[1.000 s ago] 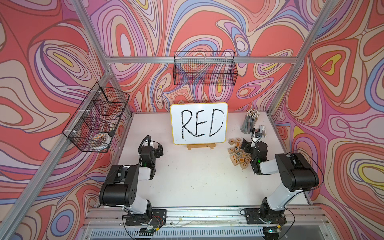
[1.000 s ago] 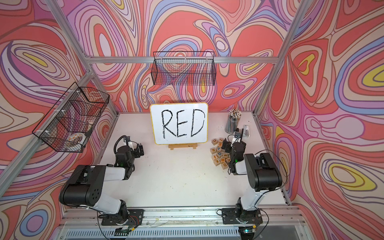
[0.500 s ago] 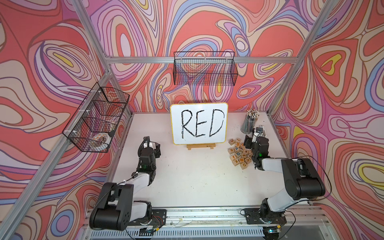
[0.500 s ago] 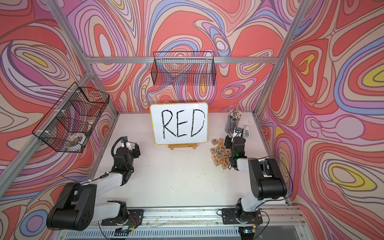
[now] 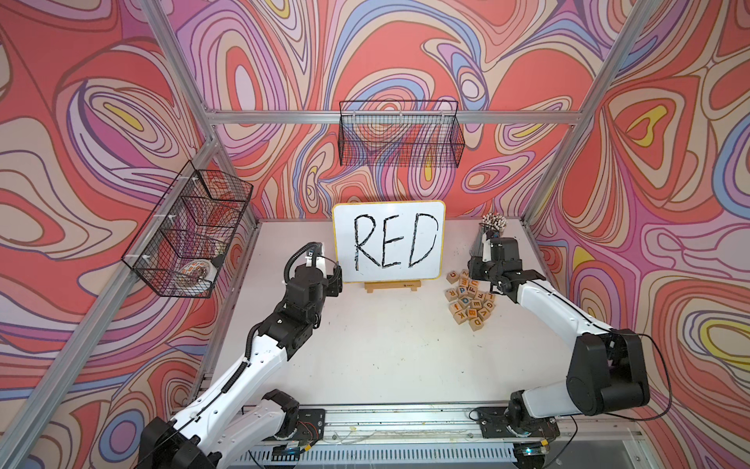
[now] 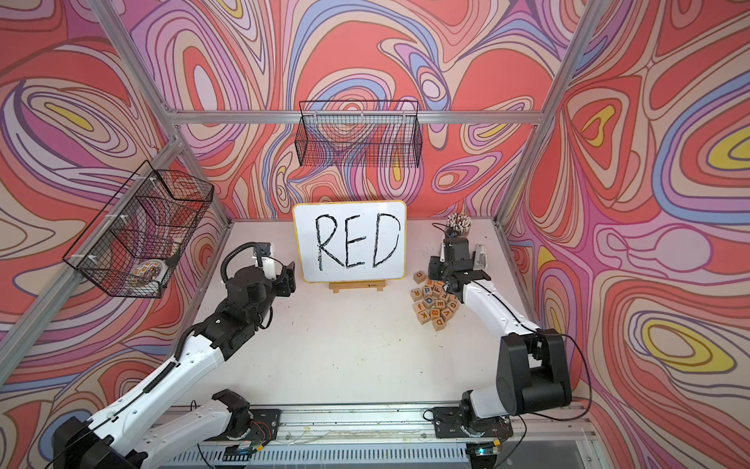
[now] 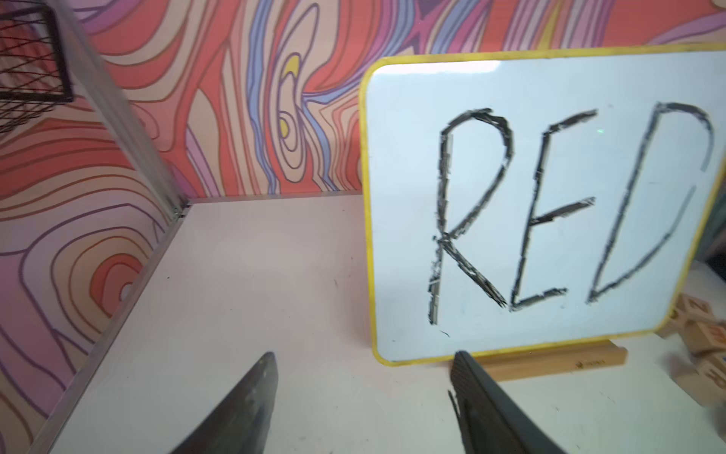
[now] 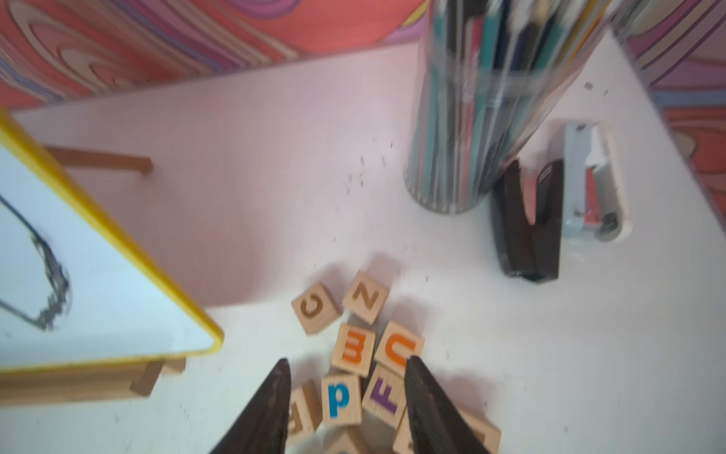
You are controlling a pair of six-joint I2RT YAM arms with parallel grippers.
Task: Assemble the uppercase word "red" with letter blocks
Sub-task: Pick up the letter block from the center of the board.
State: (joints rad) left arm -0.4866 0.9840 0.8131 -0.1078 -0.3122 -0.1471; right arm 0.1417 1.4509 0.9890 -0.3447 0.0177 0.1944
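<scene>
The letter blocks lie in a loose pile right of the whiteboard, which reads RED. An orange D block sits at the near end of the pile. My right gripper hovers open over the pile's far end. In the right wrist view a blue p block and a purple F block show below the gap, with an orange E block just beyond. My left gripper is open and empty over bare table, by the board's left lower corner.
A cup of pencils stands behind the pile, with a dark stapler and a small grey-white tool beside it. Wire baskets hang on the back wall and the left wall. The board rests in a wooden stand.
Both arms have unfolded and reached toward the back. The left gripper now sits beside the whiteboard's left edge. The right gripper has moved over the far end of the block pile.
</scene>
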